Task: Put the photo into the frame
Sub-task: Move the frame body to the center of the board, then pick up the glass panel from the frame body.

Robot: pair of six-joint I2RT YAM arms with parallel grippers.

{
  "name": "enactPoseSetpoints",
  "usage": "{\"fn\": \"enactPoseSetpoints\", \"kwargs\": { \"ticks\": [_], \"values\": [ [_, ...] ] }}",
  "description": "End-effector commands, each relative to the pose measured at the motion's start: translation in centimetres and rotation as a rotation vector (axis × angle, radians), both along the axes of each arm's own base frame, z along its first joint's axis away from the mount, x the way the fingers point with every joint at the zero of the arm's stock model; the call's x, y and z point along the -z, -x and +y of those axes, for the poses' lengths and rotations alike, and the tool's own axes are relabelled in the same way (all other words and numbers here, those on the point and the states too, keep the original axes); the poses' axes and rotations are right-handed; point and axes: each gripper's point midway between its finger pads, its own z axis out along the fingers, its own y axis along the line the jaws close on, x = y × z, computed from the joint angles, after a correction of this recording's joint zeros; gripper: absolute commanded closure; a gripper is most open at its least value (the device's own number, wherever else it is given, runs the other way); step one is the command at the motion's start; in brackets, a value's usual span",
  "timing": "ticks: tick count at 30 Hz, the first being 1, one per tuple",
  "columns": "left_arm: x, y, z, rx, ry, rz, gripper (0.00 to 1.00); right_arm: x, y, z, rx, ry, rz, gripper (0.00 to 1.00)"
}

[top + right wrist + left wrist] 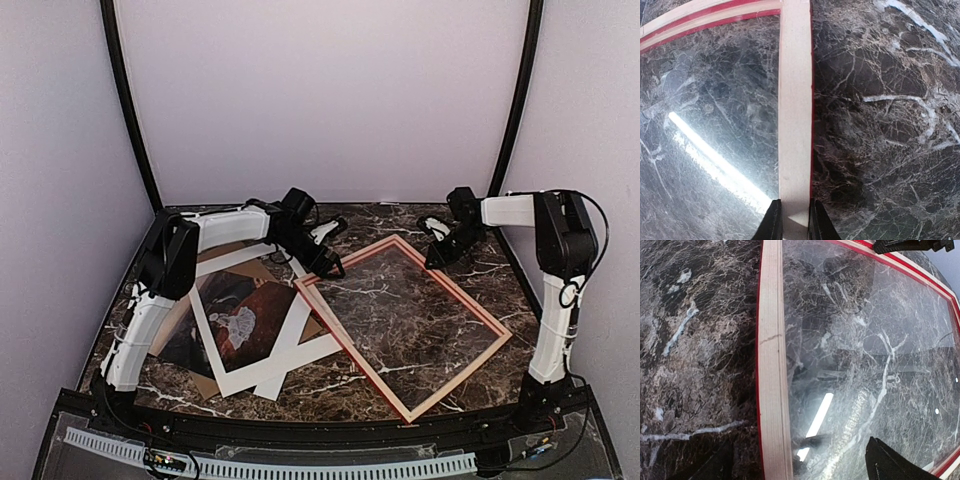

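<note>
The frame (470, 368) lies flat on the marble table at centre right, pale wood side up, red at its edges, with glass in it. My right gripper (438, 258) is shut on its far right rail (795, 100), with one finger (772, 224) on each side. My left gripper (330, 265) is open at the frame's far left corner. Its fingers (895, 462) stand wide apart on either side of the rail (772, 365), without touching it. The photo (240, 325), dark with a white figure, lies at the left, partly under a white mat (290, 350).
A brown backing board (205, 385) lies under the photo and mat. The black enclosure posts and pale walls ring the table. The right gripper's tips (910, 245) show at the top of the left wrist view.
</note>
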Motion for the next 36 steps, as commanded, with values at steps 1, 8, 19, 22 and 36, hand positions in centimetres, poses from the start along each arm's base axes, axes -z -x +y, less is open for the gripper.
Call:
{"fn": "enactPoseSetpoints", "kwargs": {
  "ticks": [1,8,19,22,36],
  "values": [
    [0.0,0.2,-0.3,-0.002,-0.022,0.017,0.09,-0.2,-0.2,2.0,-0.040,-0.069,-0.002,0.96],
    [0.9,-0.2,-0.4,-0.029,-0.025,0.027,0.29,-0.4,-0.3,2.1,-0.041,-0.073,-0.014,0.96],
    [1.2,-0.6,-0.2,-0.062,-0.028,0.036,0.60,-0.2,-0.3,1.8,-0.036,-0.054,-0.017,0.96],
    [1.0,-0.8,0.1,-0.077,-0.012,0.057,0.65,0.0,-0.1,1.6,-0.034,-0.048,-0.011,0.97],
    [-0.1,-1.4,0.8,-0.110,0.050,0.113,0.84,0.1,0.3,1.2,-0.023,-0.032,-0.009,0.97]
  ]
}}
